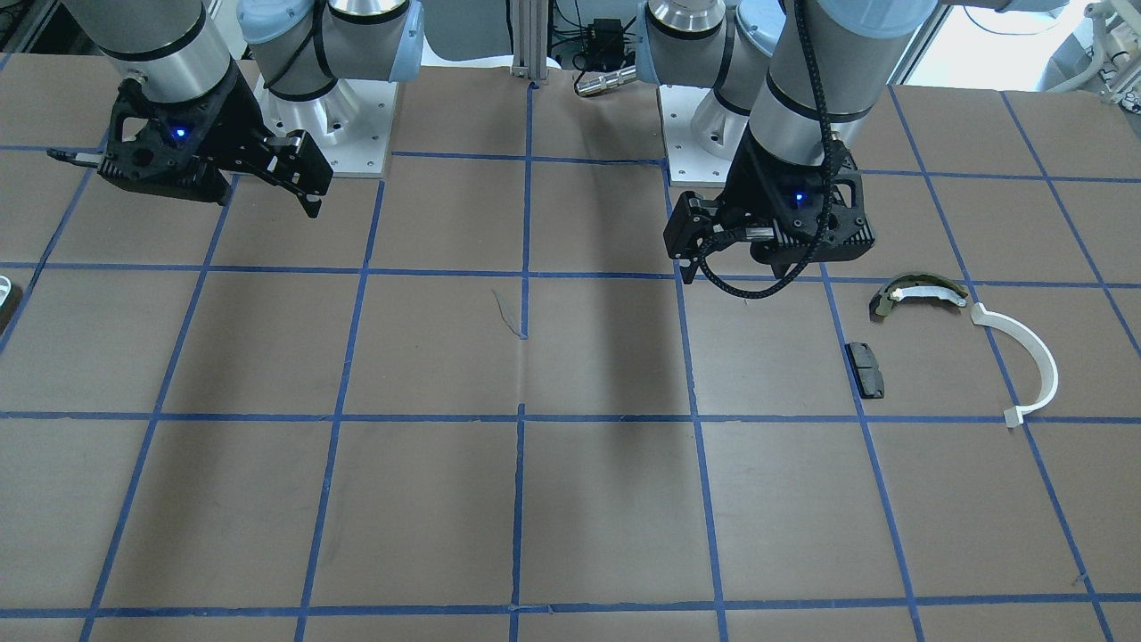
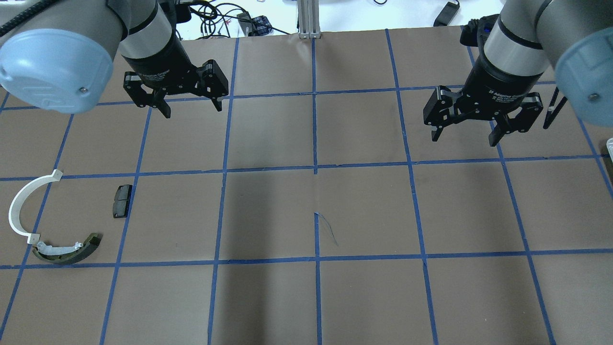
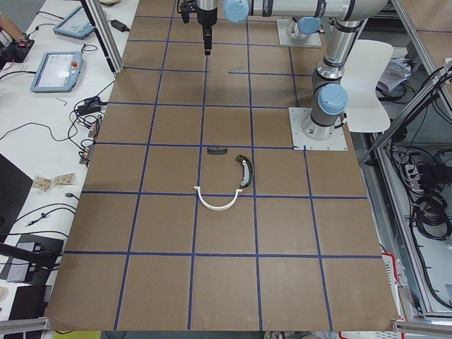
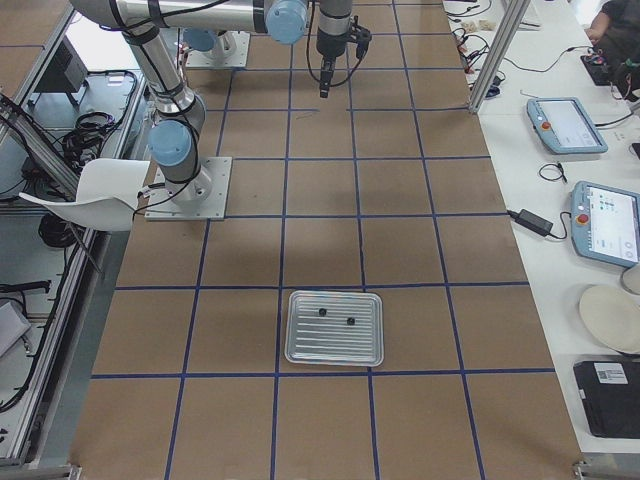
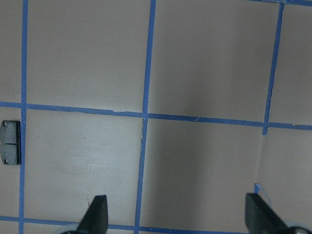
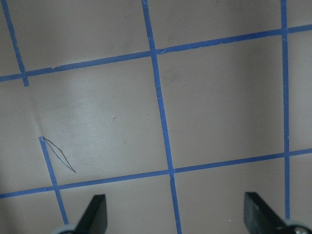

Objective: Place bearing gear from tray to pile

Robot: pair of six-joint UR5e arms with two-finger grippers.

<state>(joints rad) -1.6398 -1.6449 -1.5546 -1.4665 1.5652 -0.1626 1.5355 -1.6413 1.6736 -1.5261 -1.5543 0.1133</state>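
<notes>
Pile, counter's left edge: brake shoe (image 2: 67, 251), white strip (image 2: 21, 206), black pad (image 2: 122, 201), lying loose and apart.
Left gripper (image 2: 194, 111): jaws wide, empty, raised.
Right gripper (image 2: 463, 141): jaws wide, empty, raised.
Tray (image 4: 335, 348), right edge: two small dark parts; either may be the bearing gear (image 4: 350, 321).
Risk: wrong part picked; a small part slipping during the carry along the counter.

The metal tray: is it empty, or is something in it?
Not empty. The tray holds two small dark parts, apart from each other; too small to tell what they are.
</notes>
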